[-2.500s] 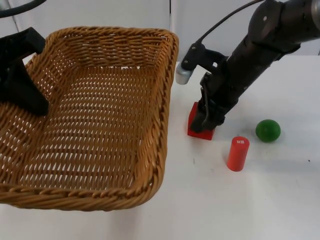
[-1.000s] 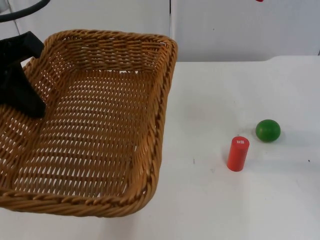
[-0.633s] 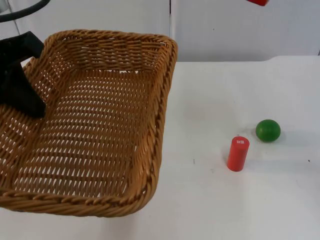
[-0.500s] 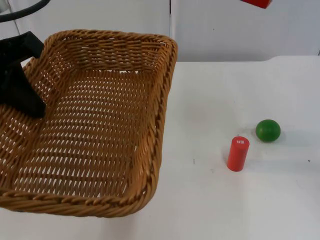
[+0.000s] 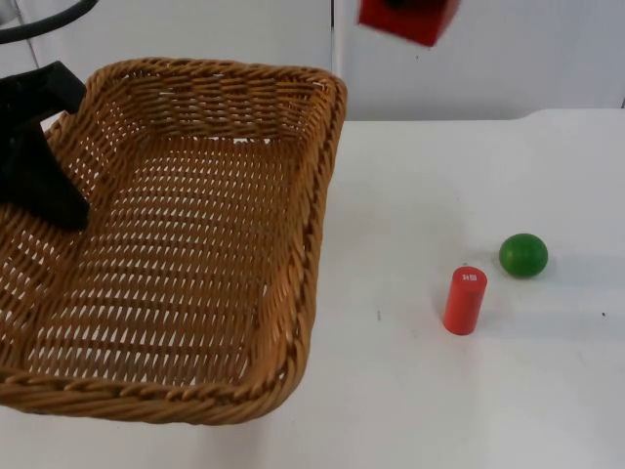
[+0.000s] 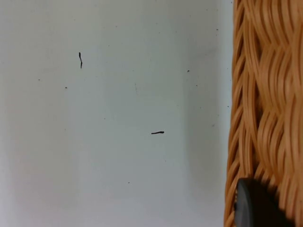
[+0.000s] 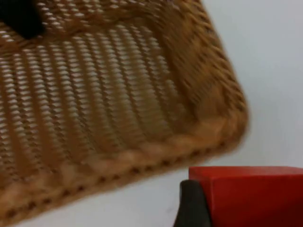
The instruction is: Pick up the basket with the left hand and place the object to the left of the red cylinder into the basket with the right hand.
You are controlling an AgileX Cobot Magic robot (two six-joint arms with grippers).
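Currently, the left gripper (image 5: 44, 186) clamps the wicker basket (image 5: 186, 234) rim. The right gripper (image 7: 189, 208), apparently closed, holds the red block (image 5: 408, 18) above the table (image 5: 439, 391).

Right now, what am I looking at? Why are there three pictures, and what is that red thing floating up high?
This is a robot with two black arms working at a white table. One picture comes from a camera looking down at the table. The other two come from little cameras on the robot's wrists.

The left gripper holds the big woven basket by its rim, with its jaws shut on it; the left wrist camera sees that rim beside the table.

The floating red thing is a red block. The right gripper holds it up in the air, near the basket's far corner. The right wrist camera sees the block with the basket below it.

Lying on the table are a red cylinder and a green ball.
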